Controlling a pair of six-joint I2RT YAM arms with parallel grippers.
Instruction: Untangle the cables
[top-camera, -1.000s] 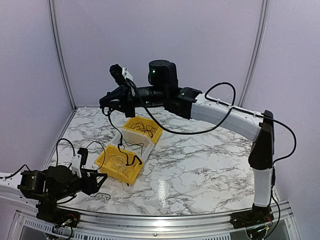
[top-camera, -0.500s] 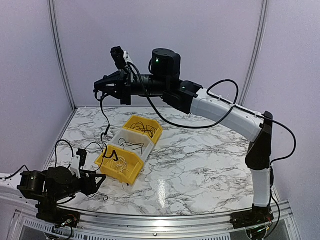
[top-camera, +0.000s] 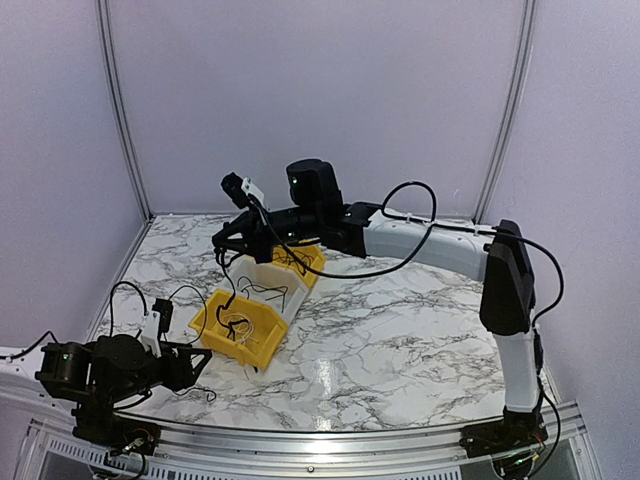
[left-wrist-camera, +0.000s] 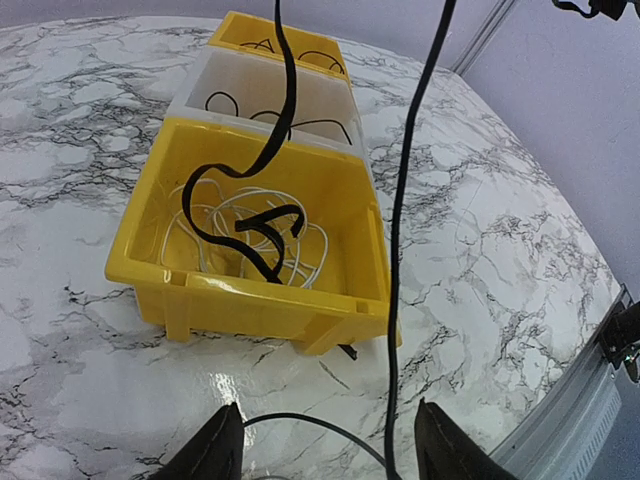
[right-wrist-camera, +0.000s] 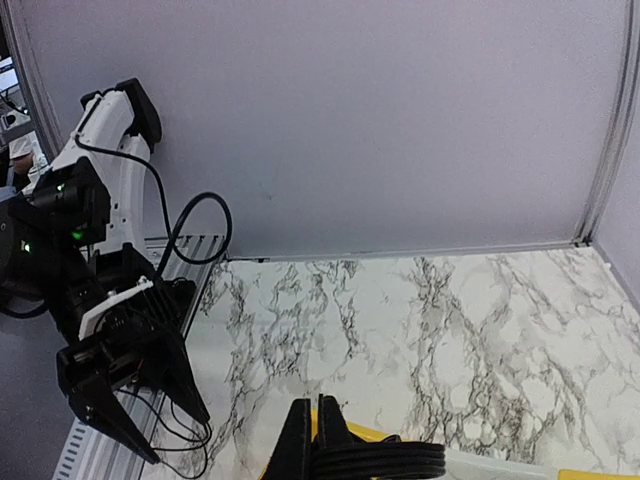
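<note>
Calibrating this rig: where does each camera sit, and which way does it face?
Top external: above and behind, looking down at the table; left arm, right arm show.
Left wrist: low, near left, facing the nearest yellow bin; open jaws show.
Right wrist: raised, facing back at the left arm; own jaws show, shut on a black cable.
Shared: top and left wrist both see that bin.

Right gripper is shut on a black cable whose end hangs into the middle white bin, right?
No. The right gripper is shut on the black cable, but its end hangs into the near yellow bin, onto the white cables, as the left wrist view shows.
</note>
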